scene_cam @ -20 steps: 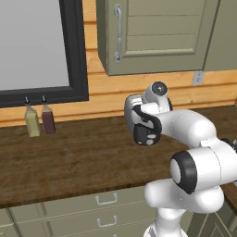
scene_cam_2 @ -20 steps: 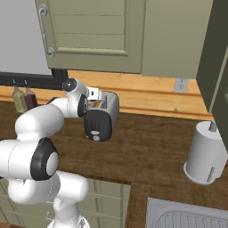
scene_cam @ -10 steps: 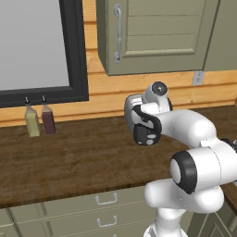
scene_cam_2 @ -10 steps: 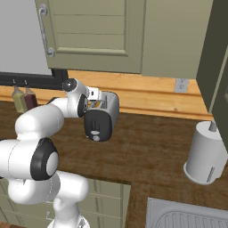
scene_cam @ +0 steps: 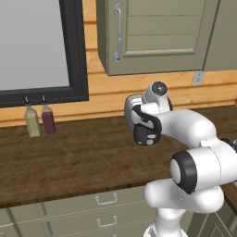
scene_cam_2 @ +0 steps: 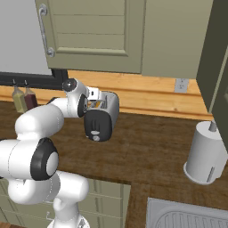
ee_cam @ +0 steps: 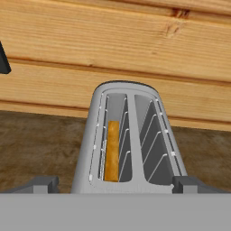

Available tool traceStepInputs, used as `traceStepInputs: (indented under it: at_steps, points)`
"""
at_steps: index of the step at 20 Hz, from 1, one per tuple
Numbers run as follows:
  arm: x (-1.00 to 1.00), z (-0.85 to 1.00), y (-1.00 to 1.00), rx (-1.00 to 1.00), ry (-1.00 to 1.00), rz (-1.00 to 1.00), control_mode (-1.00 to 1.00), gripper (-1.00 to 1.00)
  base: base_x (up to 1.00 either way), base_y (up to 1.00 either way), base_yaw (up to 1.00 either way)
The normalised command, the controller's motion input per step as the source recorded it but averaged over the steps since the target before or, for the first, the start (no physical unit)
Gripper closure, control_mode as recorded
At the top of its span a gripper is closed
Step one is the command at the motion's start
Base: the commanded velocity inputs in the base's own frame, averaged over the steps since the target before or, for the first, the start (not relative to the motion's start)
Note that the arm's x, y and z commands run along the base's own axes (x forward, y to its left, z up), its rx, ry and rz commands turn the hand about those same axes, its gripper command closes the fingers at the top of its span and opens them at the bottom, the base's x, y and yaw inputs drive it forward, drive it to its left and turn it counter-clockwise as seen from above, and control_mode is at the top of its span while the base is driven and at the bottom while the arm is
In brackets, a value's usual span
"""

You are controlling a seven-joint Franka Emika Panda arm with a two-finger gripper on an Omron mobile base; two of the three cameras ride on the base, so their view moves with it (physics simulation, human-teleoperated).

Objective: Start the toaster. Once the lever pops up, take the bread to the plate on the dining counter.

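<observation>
Toaster (scene_cam_2: 103,116) on the dark wood counter (scene_cam: 69,157), your gripper (ee_cam: 115,182) poised over its near end with jaws spread wide.

You are working at a brown wood-grain counter backed by light horizontal planks (ee_cam: 113,49), with grey-green cabinets (scene_cam: 152,34) above and drawers (scene_cam: 69,217) below. A dark-framed window (scene_cam: 41,46) sits at left, two bottles (scene_cam: 39,120) under it; a wall outlet (scene_cam_2: 180,84) and a paper roll (scene_cam_2: 205,153) stand to the right, near a sink (scene_cam_2: 187,216). In the hand view, your fingertips (ee_cam: 43,184) flank the toaster's near end, holding nothing; whether they touch it cannot be told. The bread (ee_cam: 111,151) stands on edge, sunk in the left slot; the other slot holds none. The toaster's black end panel (scene_cam_2: 95,127) carries a round knob. No readable brand, label or writing is visible.
</observation>
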Motion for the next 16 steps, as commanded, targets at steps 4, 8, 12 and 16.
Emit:
traceStepInputs:
  at_steps: [4, 8, 12, 16]
  points:
    - [0.0, 0.0, 0.0, 0.0, 0.0, 0.0, -1.0, -1.0, 0.0, 0.0, 0.0]
    - [0.0, 0.0, 0.0, 0.0, 0.0, 0.0, -1.0, -1.0, 0.0, 0.0, 0.0]
    - [0.0, 0.0, 0.0, 0.0, 0.0, 0.0, -1.0, -1.0, 0.0, 0.0, 0.0]
    - [0.0, 0.0, 0.0, 0.0, 0.0, 0.0, -1.0, -1.0, 0.0, 0.0, 0.0]
